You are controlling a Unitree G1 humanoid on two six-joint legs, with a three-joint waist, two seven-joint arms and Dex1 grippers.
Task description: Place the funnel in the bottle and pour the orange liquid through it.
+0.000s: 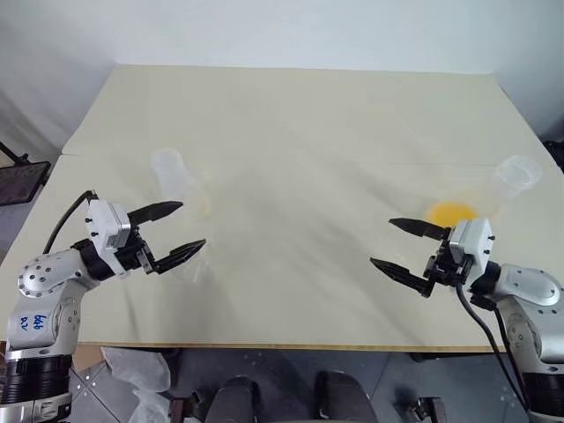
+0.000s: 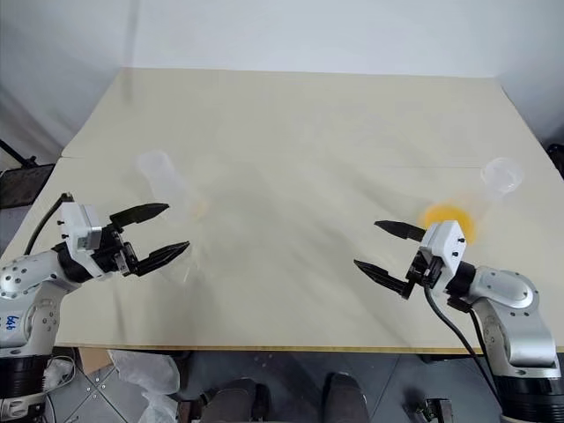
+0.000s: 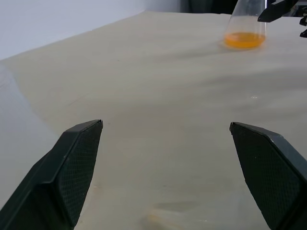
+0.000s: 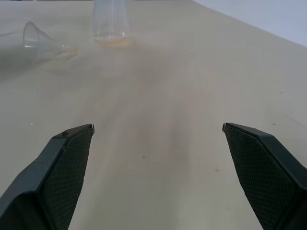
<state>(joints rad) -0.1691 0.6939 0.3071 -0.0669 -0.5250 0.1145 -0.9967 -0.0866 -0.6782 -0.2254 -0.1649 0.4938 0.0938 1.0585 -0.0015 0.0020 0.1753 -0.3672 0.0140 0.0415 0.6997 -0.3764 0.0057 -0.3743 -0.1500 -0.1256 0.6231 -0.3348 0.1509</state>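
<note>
The bottle (image 1: 181,183) stands upright on the left of the table, clear and empty, just beyond my left gripper (image 1: 192,225), whose fingers are open with nothing between them. The funnel (image 4: 42,40) lies on its side on the table close to the bottle (image 4: 110,21), on the side nearer to me. On the right a larger clear conical flask (image 1: 498,187) holds the orange liquid (image 1: 451,213) as a shallow pool in its base. My right gripper (image 1: 382,241) hangs open and empty a short way in front of that flask, pointing across the table.
The pale table (image 1: 300,123) stretches wide between the two arms and back to the wall. Its front edge runs nearer to me than both grippers. A black stand (image 1: 19,181) sits off the left edge, and crumpled plastic (image 1: 132,370) lies on the floor below.
</note>
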